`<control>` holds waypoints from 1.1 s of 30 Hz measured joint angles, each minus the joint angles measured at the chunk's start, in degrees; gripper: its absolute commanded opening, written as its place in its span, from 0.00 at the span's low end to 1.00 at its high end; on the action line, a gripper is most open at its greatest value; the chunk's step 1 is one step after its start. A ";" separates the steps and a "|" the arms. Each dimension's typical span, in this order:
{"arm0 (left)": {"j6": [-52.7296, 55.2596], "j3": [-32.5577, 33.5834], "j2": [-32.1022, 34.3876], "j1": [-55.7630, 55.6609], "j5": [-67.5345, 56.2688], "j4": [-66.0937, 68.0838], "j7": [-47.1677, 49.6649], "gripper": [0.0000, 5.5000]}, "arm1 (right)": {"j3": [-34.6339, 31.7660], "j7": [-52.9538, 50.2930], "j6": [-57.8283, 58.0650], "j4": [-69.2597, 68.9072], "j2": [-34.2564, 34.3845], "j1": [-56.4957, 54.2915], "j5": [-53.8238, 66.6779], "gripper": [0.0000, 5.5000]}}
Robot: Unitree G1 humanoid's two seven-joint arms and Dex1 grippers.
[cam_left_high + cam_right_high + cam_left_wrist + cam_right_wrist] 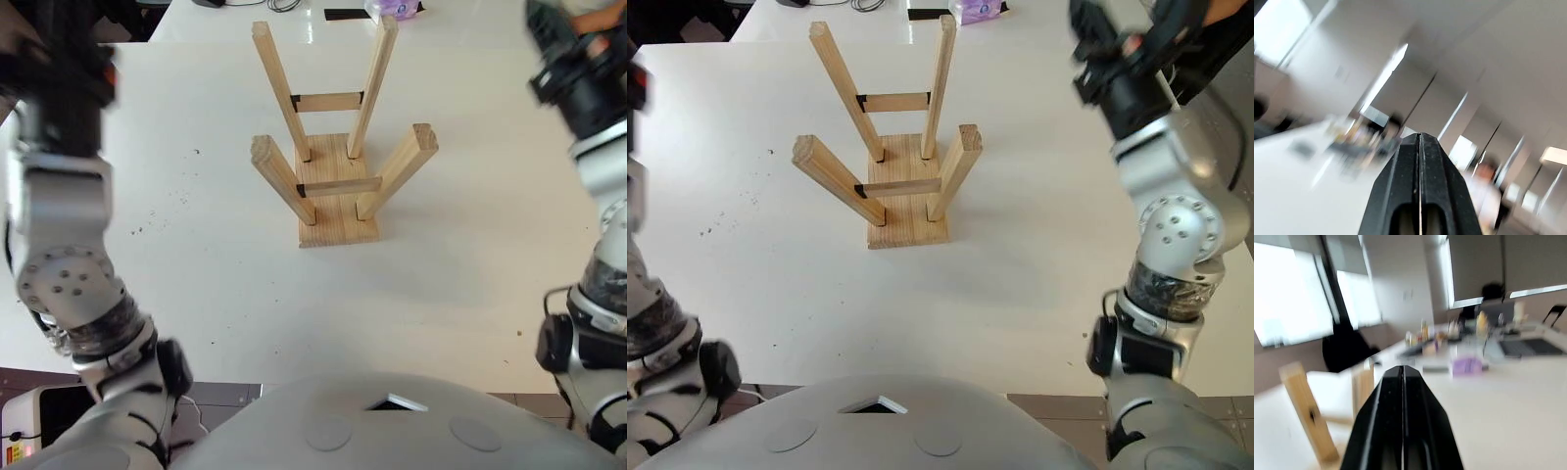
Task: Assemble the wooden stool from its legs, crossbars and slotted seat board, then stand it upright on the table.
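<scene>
White table (470,245): assembled stool (338,185) resting upside down.

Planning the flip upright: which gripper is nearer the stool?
Right, it seems. The right gripper is raised right of the stool, pointing forward past it; the left gripper is raised farther left, pointing upward.

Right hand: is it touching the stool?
Apart. The right eye view shows the right hand off to the right of the stool, with bare white table between them.
</scene>
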 measured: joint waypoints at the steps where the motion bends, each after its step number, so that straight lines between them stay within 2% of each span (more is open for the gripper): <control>1: 0.61 -1.61 1.76 4.62 2.41 1.99 -4.81 0.00 | 2.14 3.21 -1.46 1.22 -0.71 1.89 -2.28 0.00; 4: 2.19 -5.98 8.07 15.81 8.65 5.76 -19.37 0.00 | 7.51 11.79 -6.89 5.82 -0.79 4.61 -7.65 0.00; 7: 3.82 -10.12 14.88 22.55 12.83 7.06 -33.56 0.00 | 11.87 18.25 -11.60 11.69 -0.20 4.70 -12.18 0.00; 9: 5.43 -13.61 19.75 24.61 14.59 5.62 -43.11 0.00 | 14.24 22.48 -13.47 14.22 0.07 4.67 -13.89 0.00; 11: 7.44 -15.45 22.15 22.90 14.36 2.54 -48.04 0.00 | 15.94 26.56 -14.34 15.34 0.69 4.21 -14.62 0.00; 16: 8.68 -20.87 18.92 15.58 13.24 -4.57 -48.91 0.00 | 16.51 36.13 -14.42 17.62 1.60 -1.04 -13.49 0.00; 20: 6.77 -27.38 12.11 9.99 19.58 -3.51 -45.80 0.00 | 17.17 42.76 -13.72 22.67 2.07 -6.09 -13.05 0.00; 23: 3.52 -29.32 7.94 6.84 25.89 -0.49 -42.15 0.00 | 20.15 49.35 -12.78 23.29 2.01 -8.09 -13.05 0.00; 26: -0.34 -30.08 6.61 4.54 33.75 5.17 -39.37 0.00 | 24.18 53.43 -10.40 19.68 2.03 -6.48 -13.01 0.00; 29: -2.38 -29.89 6.28 4.73 36.32 7.65 -39.18 0.00 | 27.20 53.39 -7.18 12.64 2.01 -1.78 -12.70 0.00; 33: -4.11 -29.46 4.74 5.29 37.44 8.47 -39.18 0.00 | 29.28 46.60 -1.90 1.11 4.72 3.99 -10.79 0.00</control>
